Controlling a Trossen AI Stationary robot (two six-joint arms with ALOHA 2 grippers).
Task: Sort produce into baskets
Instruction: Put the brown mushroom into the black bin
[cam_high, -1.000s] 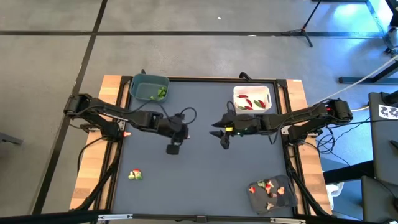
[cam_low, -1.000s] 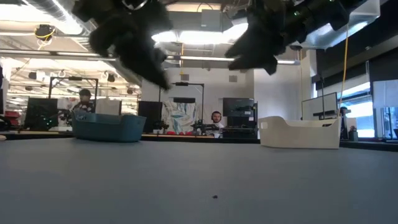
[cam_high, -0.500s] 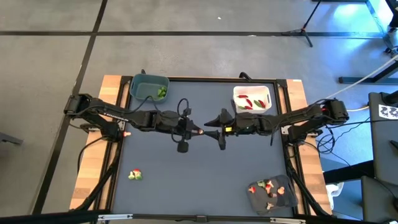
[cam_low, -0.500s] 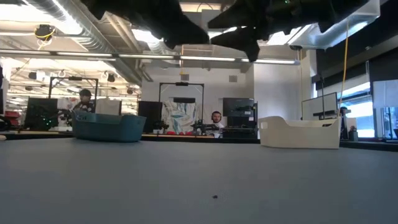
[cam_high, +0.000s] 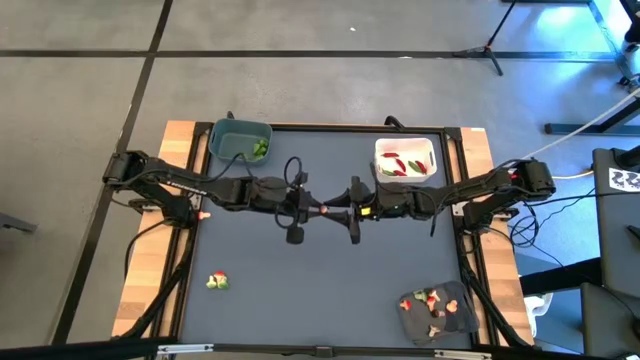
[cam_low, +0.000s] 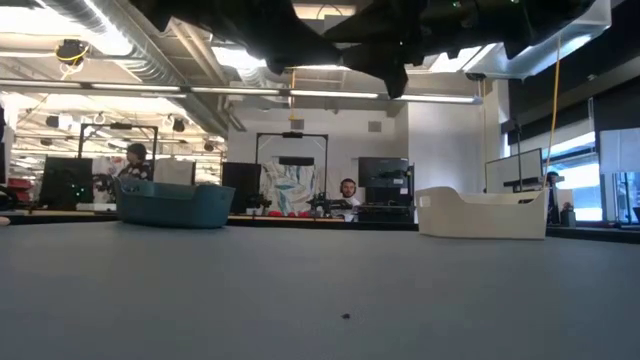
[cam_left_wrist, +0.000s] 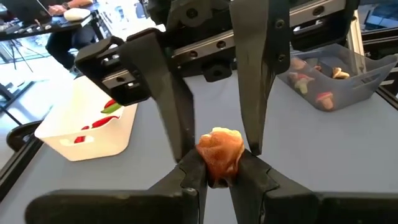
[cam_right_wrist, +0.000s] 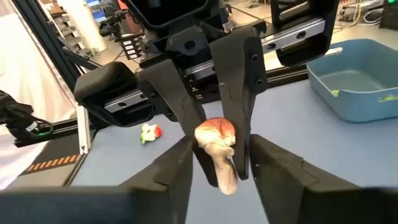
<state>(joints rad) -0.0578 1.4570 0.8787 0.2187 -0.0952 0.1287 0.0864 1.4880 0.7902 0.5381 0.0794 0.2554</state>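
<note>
Both arms have met mid-surface: left end effector pinches a tan-capped toy mushroom, right end effector spread around it, closing; a handover seems underway.

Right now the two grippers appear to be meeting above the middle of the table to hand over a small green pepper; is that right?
Not quite: the item is not a green pepper but a small tan mushroom. In the left wrist view the left gripper pinches it, while the right gripper is around it in the right wrist view. The high view confirms they meet above the middle of the table.
</note>
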